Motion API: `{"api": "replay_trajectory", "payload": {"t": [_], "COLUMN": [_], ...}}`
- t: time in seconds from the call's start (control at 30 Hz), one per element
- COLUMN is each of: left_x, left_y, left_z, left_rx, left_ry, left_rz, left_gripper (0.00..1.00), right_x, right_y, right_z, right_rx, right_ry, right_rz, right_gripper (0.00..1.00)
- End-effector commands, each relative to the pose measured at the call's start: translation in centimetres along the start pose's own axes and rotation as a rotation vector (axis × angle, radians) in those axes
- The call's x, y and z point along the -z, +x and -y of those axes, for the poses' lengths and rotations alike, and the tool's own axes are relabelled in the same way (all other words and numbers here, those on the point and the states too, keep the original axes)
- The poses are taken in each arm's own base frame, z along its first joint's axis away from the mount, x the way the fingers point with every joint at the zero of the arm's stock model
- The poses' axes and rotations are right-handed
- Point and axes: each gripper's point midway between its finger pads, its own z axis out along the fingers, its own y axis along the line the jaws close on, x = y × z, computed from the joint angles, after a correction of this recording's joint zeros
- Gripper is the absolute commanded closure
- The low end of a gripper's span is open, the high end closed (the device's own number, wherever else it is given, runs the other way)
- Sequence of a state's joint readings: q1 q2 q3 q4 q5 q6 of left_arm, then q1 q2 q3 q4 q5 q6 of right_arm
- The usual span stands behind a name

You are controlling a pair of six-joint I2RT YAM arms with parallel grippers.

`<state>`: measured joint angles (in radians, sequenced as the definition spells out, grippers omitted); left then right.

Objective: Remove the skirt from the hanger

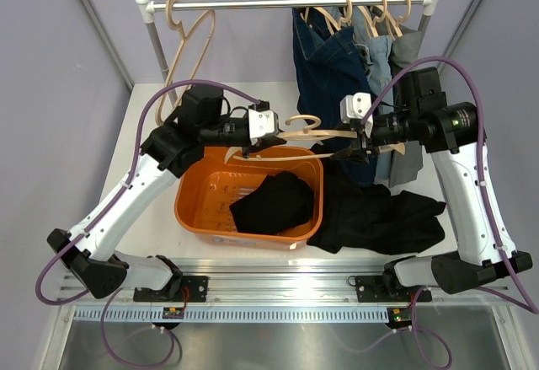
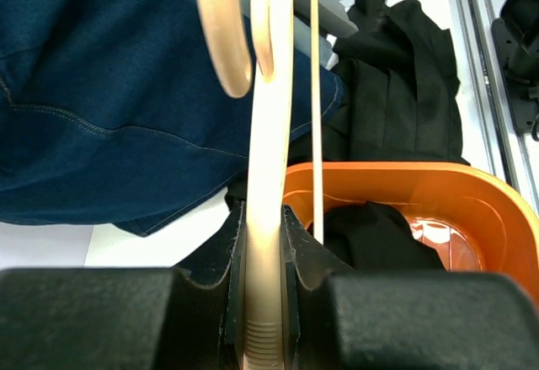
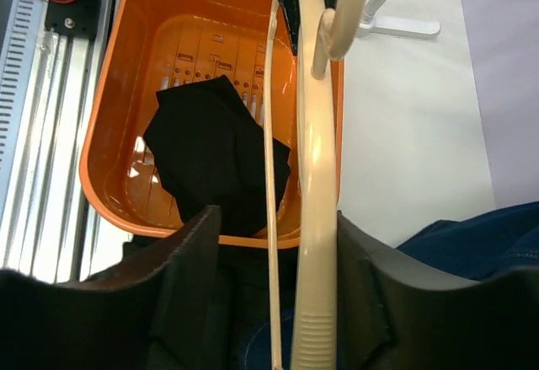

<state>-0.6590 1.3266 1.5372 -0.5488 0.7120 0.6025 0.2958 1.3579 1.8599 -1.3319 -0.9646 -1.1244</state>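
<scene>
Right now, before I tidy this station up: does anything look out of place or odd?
Yes. A sprawled black garment lies on the table against the right side of the orange basket, outside it, while another black garment sits inside. The bare hanger is held flat over the basket, the left claw shut on it.

My table point(image 3: 413, 134) is white, boxed in by plain lavender-grey walls point(image 1: 50, 92). At its far end stands my rack point(image 1: 278, 2), a metal bar on white posts. A slotted aluminium rail point(image 1: 278, 281) runs along the near edge. The light is soft and even.
</scene>
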Motion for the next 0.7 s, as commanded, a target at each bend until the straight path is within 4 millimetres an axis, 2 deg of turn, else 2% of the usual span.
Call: {"api": "replay_trajectory", "payload": {"t": [0.0,0.03,0.13,0.2,0.33,0.47,0.53,0.6,0.67], "left_x": [0.5,0.4,0.6,0.7,0.8,1.0,1.5,2.0,2.9], "left_y": [-2.5,-2.2,-1.6,-1.5,-1.8,-2.6,-3.7,-5.1,-5.8], "left_z": [-1.5,-1.7,-2.5,-2.8,-3.4,-4.1,-4.5,-4.8,-4.5], "left_rx": [-0.091,-0.093,-0.109,-0.115,-0.118,-0.083,-0.081,-0.078,-0.056], "left_ry": [-0.050,-0.058,-0.098,-0.116,-0.145,-0.195,-0.234,-0.269,-0.299], "left_rz": [0.047,0.037,0.004,-0.007,0.002,0.030,0.073,0.126,0.160], "left_gripper": [1.00,1.00,1.00,1.00,1.00,0.99,0.84,0.74,0.52], "right_x": [0.2,0.1,-0.1,-0.2,-0.3,-0.2,-0.1,0.1,0.2], "right_y": [0.5,0.5,0.9,1.0,0.9,1.0,1.2,1.7,2.1], "right_z": [-1.3,-1.5,-2.0,-2.2,-2.1,-2.3,-2.4,-2.8,-2.8], "right_rx": [-0.005,-0.008,-0.036,-0.057,-0.083,-0.105,-0.123,-0.156,-0.169], "right_ry": [-0.029,-0.034,-0.052,-0.051,-0.038,-0.022,-0.002,0.020,0.042], "right_rz": [-0.047,-0.049,-0.066,-0.066,-0.055,-0.059,-0.066,-0.083,-0.094], "right_gripper": [0.46,0.56,0.71,0.75,0.92,0.96,0.97,0.98,0.99]}}
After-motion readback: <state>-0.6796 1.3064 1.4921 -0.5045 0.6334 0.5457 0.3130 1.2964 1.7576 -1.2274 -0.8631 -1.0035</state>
